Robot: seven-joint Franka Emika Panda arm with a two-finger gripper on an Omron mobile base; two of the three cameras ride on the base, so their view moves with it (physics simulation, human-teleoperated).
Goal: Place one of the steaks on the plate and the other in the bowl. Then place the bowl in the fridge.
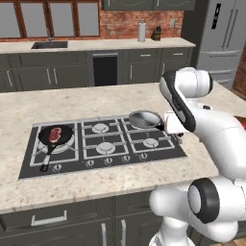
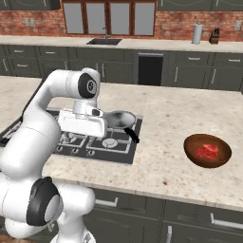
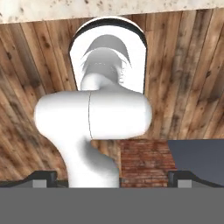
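One steak (image 2: 207, 151) lies inside the bowl (image 2: 191, 151), which stands on the table (image 2: 175, 118) well to the right of the stove (image 1: 72, 158), apart from the arm. The second steak (image 1: 55, 133) lies in the black frying pan (image 1: 67, 139) on the stove's left burner, the pan handle pointing toward the table's near edge. A silver pan (image 1: 144, 118) sits on the stove's right rear burner, with its dark handle (image 2: 131, 134) toward the right. The fridge (image 1: 223, 38) stands at the back right, doors closed. The arm (image 1: 211, 125) rises from the base, bends at the elbow near the base, and the forearm reaches forward toward the stove, so the hand's white body (image 2: 83, 124) hangs low over the stove just beside the silver pan. The hand camera looks back at the robot's own body, with a plank floor (image 3: 183, 65) and a brick wall (image 3: 142, 159) behind it. The pincer (image 3: 112, 179) shows as two dark fingertips (image 3: 43, 178) at the bottom corners of the hand view, spread to their widest, with nothing between them and touching nothing. Along the far wall a counter (image 1: 96, 45) carries a sink (image 1: 48, 44), a paper towel roll (image 1: 141, 31) and a knife block (image 1: 156, 33). Dark grey cabinets (image 1: 48, 77) run under it, with an oven opening (image 1: 105, 69) in the middle.
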